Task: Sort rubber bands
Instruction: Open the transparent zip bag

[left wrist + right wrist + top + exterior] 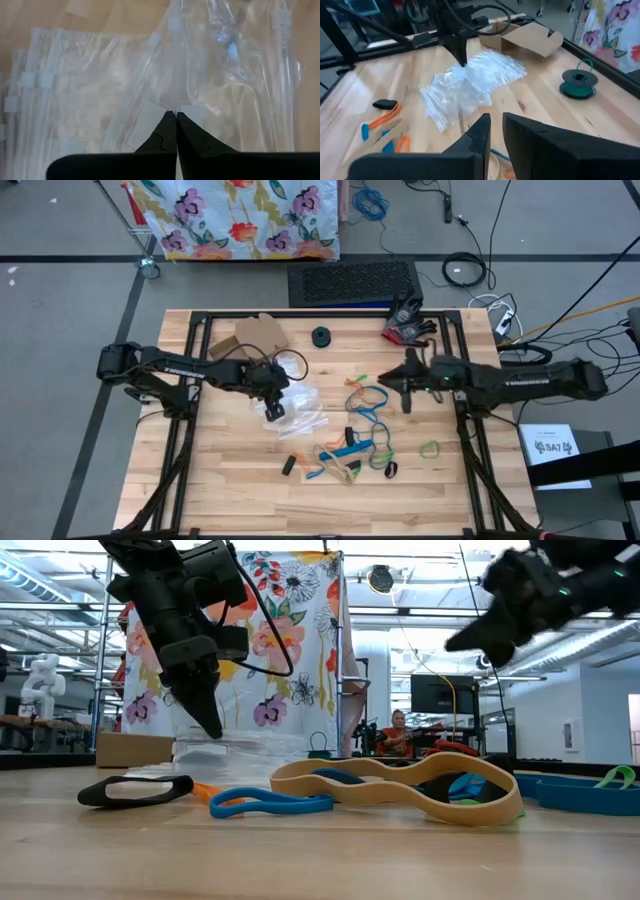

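Rubber bands [355,445] in blue, orange, tan, green and black lie loose on the wooden table's middle and near part; the low view shows a tan loop [400,790], a blue one [270,803] and a black one [135,790]. Clear plastic bags [298,410] lie left of them. My left gripper [274,410] is shut, its tips [176,117] pointing down right over the bags [150,75]. My right gripper [390,380] hangs raised above the far bands, pointing toward the left. Its fingers [496,125] stand a narrow gap apart with nothing showing between them. My left gripper's shut fingertips [213,728] stand just at the top of the bag pile [225,748], coming from above at a slant. I cannot tell whether they touch a bag or pinch a layer.
An open cardboard box [255,335], a green spool [321,336] and red-and-black gloves [408,323] lie along the far edge. A lone green band [430,448] lies toward the right. The black frame rails [185,430] run along the table's left and right sides.
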Robot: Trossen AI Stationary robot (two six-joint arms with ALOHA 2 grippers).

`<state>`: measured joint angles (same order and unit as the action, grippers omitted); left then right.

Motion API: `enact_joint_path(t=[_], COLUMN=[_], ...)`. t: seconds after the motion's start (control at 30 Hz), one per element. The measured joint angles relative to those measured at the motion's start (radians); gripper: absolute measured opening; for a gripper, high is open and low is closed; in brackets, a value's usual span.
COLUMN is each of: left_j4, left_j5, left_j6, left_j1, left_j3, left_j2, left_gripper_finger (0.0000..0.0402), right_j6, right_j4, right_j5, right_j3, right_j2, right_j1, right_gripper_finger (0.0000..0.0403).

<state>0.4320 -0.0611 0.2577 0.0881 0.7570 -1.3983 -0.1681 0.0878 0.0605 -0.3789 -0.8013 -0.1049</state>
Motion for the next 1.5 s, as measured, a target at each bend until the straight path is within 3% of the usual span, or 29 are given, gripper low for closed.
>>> enact_joint_path(t=[0.17, 0.37, 0.53, 0.63, 0.8, 1.07, 1.5], left_j4=[0.014, 0.137, 0.213, 0.240, 0.271, 0.270, 0.276], left_j5=[-0.002, -0.095, -0.158, -0.206, -0.293, -0.358, -0.364], left_j6=[0.002, -0.001, 0.000, 0.021, 0.070, 0.078, 0.079], left_j1=[-0.032, -0.094, -0.150, -0.195, -0.266, -0.313, -0.313], left_j3=[0.019, 0.100, 0.146, 0.153, 0.153, 0.153, 0.153], left_j2=[0.000, 0.000, 0.000, 0.006, 0.032, 0.077, 0.082], left_gripper_finger=[0.0000, 0.0000, 0.0000, 0.0000, 0.0000, 0.0000, 0.0000], right_j6=[0.079, 0.113, 0.140, 0.152, 0.182, 0.240, 0.259], right_j4=[-0.002, 0.002, 0.098, 0.165, 0.163, 0.162, 0.118], right_j5=[0.000, -0.008, -0.018, -0.083, -0.119, -0.254, -0.242], right_j3=[-0.174, -0.343, -0.426, -0.471, -0.566, -0.677, -0.692], right_j2=[-0.248, -0.516, -0.670, -0.755, -0.877, -0.971, -0.982], right_j1=[0.000, -0.007, -0.019, -0.034, -0.040, -0.024, -0.020], right_gripper_finger=[0.0043, 0.0051, 0.0078, 0.0098, 0.0129, 0.0143, 0.0136])
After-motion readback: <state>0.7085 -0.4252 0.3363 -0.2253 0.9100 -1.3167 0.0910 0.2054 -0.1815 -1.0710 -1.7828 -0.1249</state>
